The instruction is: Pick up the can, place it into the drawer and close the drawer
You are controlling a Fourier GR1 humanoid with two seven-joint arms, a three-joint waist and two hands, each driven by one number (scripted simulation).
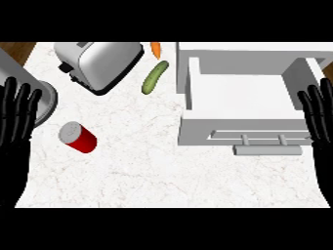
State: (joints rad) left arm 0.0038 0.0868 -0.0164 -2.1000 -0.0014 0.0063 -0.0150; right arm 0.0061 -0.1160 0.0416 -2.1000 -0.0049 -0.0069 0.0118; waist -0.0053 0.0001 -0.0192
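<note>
A red can with a grey lid lies on the white counter at the left. The white drawer stands pulled open at the right, its inside bare, with a grey handle at its front. My left hand rests at the left edge, fingers straight and pointing up, a short way left of the can. At the right edge my right hand rests the same way, beside the drawer's right wall. Neither hand holds anything.
A silver toaster stands at the back left. A green cucumber and an orange carrot lie behind, between toaster and drawer. A grey round object shows partly behind my left hand.
</note>
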